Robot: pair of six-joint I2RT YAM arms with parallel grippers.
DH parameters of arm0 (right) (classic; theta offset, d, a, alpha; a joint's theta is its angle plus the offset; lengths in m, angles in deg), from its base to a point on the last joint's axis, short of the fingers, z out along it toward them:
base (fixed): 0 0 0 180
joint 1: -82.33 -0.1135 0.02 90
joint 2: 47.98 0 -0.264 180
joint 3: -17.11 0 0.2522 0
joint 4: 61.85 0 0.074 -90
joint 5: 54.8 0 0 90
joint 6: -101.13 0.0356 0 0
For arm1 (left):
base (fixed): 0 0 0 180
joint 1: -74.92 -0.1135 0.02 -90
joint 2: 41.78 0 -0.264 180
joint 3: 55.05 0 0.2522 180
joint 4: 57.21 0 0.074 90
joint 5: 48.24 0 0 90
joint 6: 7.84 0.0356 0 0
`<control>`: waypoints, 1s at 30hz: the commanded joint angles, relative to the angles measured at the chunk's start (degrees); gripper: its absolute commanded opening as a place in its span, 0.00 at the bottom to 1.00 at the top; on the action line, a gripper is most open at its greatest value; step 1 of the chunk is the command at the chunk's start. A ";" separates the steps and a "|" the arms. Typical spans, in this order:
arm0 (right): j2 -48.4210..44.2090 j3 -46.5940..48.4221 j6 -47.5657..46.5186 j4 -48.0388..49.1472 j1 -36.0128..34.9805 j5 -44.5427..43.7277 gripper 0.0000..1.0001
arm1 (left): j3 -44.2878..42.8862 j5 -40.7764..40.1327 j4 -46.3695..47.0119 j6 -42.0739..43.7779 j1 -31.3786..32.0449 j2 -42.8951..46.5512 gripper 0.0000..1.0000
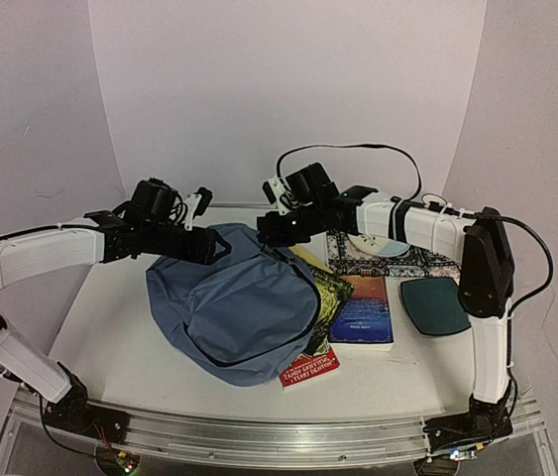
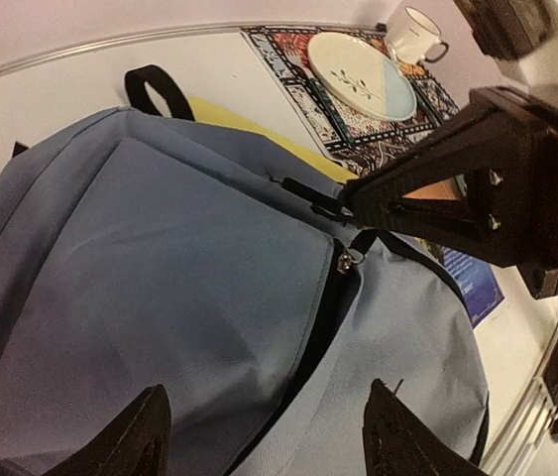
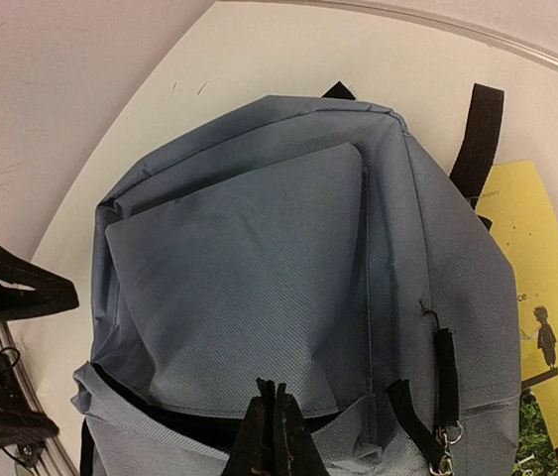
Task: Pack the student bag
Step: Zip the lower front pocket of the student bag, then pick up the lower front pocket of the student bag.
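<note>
Student bag (image 1: 234,317) flat on the white surface (image 1: 110,327), left of centre, partly over a yellow book (image 3: 536,288) and a red-edged book (image 1: 310,367). Left gripper (image 1: 216,245) spread wide just above the bag's upper left part, gripping nothing. Right gripper (image 3: 275,392) pressed together, tip at the edge of the bag's front pocket; cannot tell whether pinching it. Blue book (image 1: 366,307), patterned mat (image 2: 280,47) with plate (image 2: 358,74) and cup (image 2: 415,30) just right of the bag

Rt tool (image 3: 271,389), closed, tips at student bag (image 3: 259,248) pocket edge.
</note>
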 commanded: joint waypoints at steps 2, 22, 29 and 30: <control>0.60 2.09 1.13 0.99 -0.39 1.03 0.00 | -6.73 0.40 2.18 10.96 3.54 -5.45 0.68; 0.59 1.15 1.56 2.42 -0.39 -1.20 0.00 | -11.79 -14.93 2.30 13.85 10.44 -17.23 0.09; -1.63 -2.92 3.24 1.52 3.95 -8.96 0.00 | -7.00 -19.03 2.30 11.65 10.64 -10.44 0.00; -1.95 -3.60 3.61 1.52 4.79 -10.07 0.00 | -5.69 -19.61 2.20 11.10 10.60 -8.59 0.00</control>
